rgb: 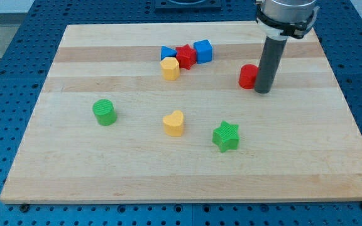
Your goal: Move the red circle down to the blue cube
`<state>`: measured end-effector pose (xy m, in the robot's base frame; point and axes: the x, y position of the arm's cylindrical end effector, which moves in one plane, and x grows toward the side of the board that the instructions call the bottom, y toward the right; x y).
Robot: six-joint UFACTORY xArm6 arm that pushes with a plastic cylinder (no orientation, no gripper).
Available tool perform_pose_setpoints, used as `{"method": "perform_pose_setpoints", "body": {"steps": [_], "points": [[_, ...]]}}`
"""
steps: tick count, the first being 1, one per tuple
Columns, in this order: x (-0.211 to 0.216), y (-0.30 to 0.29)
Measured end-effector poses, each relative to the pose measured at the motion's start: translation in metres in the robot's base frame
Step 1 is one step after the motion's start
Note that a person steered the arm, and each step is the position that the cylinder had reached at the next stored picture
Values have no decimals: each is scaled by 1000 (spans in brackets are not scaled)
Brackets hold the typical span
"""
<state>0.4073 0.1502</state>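
Observation:
The red circle (248,76) sits on the wooden board (105,169) at the view's right, upper half. My tip (263,91) stands right beside it on its right, touching or nearly touching it. The blue cube (203,50) sits up and to the left of the red circle, near the view's top centre. It is at the right end of a tight cluster with a red star (185,56), a blue block (167,52) and a yellow hexagon-like block (170,68).
A green cylinder (104,112) stands at the view's left. A yellow heart (174,123) lies near the centre. A green star (225,136) lies right of it, below the red circle. The arm's body (286,16) hangs over the board's top right corner.

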Motion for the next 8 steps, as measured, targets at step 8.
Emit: {"method": "perform_pose_setpoints", "body": {"steps": [8], "points": [[-21, 15]]}}
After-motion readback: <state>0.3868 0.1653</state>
